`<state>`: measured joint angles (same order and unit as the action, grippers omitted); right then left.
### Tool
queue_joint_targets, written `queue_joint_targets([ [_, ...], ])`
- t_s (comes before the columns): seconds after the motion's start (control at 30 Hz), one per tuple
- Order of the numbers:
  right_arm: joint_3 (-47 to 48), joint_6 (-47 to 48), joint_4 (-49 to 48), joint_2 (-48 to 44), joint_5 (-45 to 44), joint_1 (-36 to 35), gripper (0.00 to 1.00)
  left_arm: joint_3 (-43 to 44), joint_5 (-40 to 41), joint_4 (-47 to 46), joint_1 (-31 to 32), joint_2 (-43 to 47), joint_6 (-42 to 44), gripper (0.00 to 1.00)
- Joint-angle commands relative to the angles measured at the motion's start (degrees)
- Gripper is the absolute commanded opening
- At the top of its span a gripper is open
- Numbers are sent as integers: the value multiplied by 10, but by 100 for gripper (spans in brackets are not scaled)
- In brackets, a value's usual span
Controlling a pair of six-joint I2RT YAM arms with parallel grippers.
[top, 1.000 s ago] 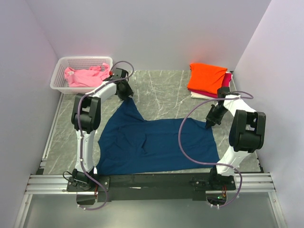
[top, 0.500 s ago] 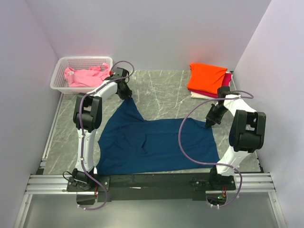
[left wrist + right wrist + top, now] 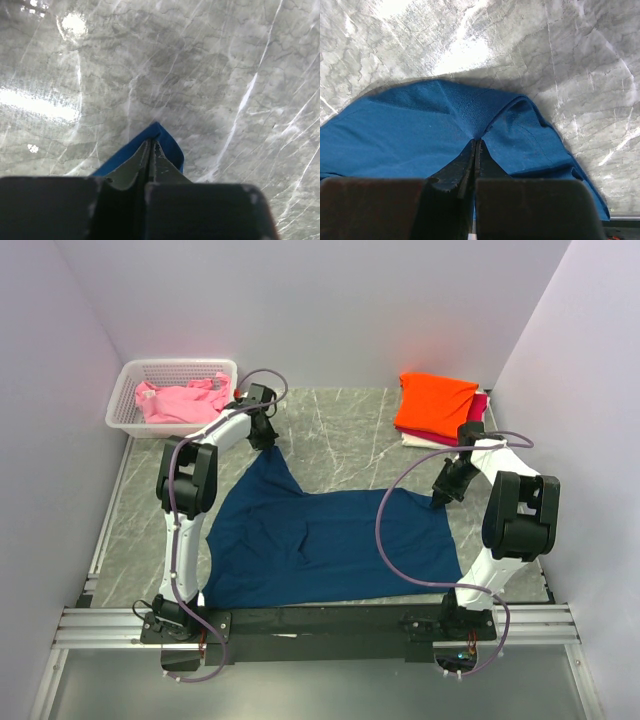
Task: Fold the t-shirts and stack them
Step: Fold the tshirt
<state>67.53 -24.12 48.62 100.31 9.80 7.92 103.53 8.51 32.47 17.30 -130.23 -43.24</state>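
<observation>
Navy t-shirt (image 3: pixel 330 540), one, sits clamped in left tool (image 3: pixel 151 144) and right tool (image 3: pixel 476 142); one pink t-shirt (image 3: pixel 175 402); three stacked t-shirts (image 3: pixel 435 405).

We see the left gripper (image 3: pixel 151 146) pinched together on a pointed corner of the navy t-shirt (image 3: pixel 170 150). Beyond the gripper spreads the grey marbled table (image 3: pixel 215 75), with bright glare (image 3: pixel 42 102) left of the gripper.
</observation>
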Motion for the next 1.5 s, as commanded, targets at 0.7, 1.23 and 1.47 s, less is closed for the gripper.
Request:
queue_joint_targets([
  [0.7, 126, -6, 11, 37, 0, 8, 0, 96, -43, -25, -11, 1, 13, 0],
  [1.23, 329, -27, 46, 170, 18, 10, 0, 237, -125, -91, -60, -32, 11, 0],
  [1.47, 359, -22, 44, 186, 36, 12, 0, 138, -138, -82, -67, 58, 11, 0],
])
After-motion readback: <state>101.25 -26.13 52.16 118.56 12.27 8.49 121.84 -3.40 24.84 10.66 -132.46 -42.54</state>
